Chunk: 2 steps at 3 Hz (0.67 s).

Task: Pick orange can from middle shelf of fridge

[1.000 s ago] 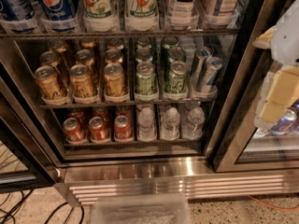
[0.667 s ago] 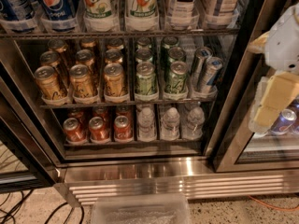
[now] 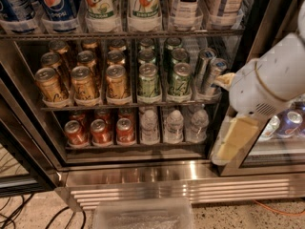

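The orange can (image 3: 116, 81) stands upright at the front of its lane on the middle shelf (image 3: 128, 105) of the fridge (image 3: 143, 175), with its long axis vertical. Its silver top and pull tab face up, and its dark script faces out toward the door opening. It is in the third lane from the left. Two more lanes of like orange cans (image 3: 66, 78) run beside it on the left, each lane going back into the fridge. Green cans (image 3: 149, 80) stand just beside it on the right, with tilted silver cans (image 3: 209, 69) past them at the shelf's right end. Tall soda bottles (image 3: 100, 4) stand on the rack above, and red cans (image 3: 100, 130) and water bottles (image 3: 174, 125) on the rack below. The gripper (image 3: 228, 113) hangs at the right of the view, outside the fridge by the dark door frame (image 3: 248, 27) and well apart from the orange can. Its pale fingers (image 3: 237, 137) are spread with nothing between them. A clear plastic tub (image 3: 143, 216) sits on the floor in front of the ribbed vent grille (image 3: 190, 194).
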### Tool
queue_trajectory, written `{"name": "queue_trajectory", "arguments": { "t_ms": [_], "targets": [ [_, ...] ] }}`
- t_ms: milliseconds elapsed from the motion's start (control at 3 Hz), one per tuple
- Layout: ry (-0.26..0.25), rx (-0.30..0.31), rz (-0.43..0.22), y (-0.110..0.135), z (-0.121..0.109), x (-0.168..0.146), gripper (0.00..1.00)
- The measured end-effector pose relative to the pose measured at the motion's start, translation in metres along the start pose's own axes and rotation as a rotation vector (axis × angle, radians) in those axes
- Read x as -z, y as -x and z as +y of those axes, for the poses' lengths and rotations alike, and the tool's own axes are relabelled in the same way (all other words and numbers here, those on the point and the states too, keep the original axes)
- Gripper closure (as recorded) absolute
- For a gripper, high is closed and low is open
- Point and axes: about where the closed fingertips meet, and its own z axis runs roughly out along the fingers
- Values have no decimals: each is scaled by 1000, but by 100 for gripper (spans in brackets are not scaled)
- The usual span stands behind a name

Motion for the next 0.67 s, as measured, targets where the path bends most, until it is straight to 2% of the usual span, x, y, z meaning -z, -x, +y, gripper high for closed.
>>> {"name": "queue_trajectory", "arguments": {
  "t_ms": [333, 667],
  "targets": [
    [-17, -42, -86, 22, 35, -39, 0],
    [-42, -114, -173, 39, 49, -79, 0]
  ]
}}
